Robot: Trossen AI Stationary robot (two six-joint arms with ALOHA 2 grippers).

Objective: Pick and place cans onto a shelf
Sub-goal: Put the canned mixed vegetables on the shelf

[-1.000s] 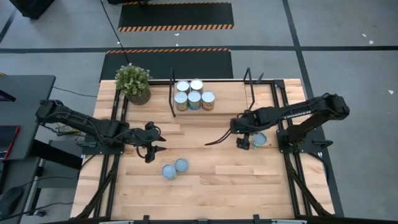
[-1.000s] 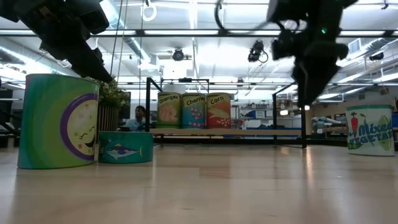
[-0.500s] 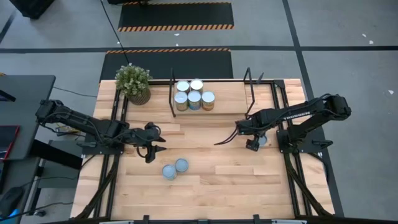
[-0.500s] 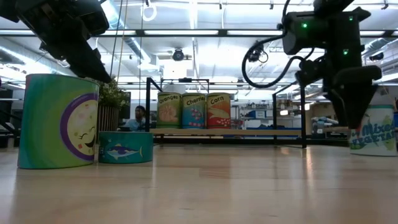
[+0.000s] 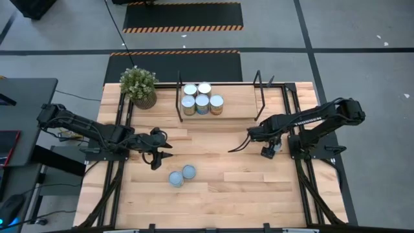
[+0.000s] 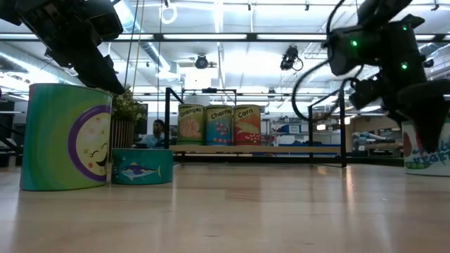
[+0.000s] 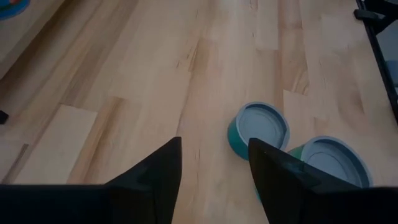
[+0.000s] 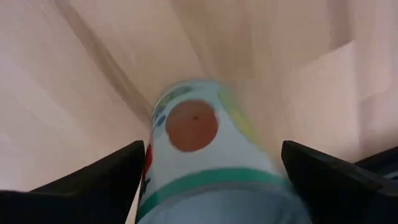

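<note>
Between the right pincer's [image 8: 211,180] spread fingers, an upright can [image 8: 205,155].

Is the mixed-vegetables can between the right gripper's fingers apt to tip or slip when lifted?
Probably stable: the mixed-vegetables can stands upright between the open right gripper. Its smooth, rigid-looking wall may slip in a loose grip.

You're looking at a green tall can [image 6: 67,137] bearing a purple-ringed pale face, beside a teal tuna tin [image 6: 142,166] printed with a fish. On the pale wooden shelf [image 6: 295,149] with black uprights, the orange can [image 6: 191,125], blue can [image 6: 219,125] and yellow corn can [image 6: 247,125] are showing. The white vegetables can [image 8: 205,155] is wearing a green band and an orange spot.
</note>
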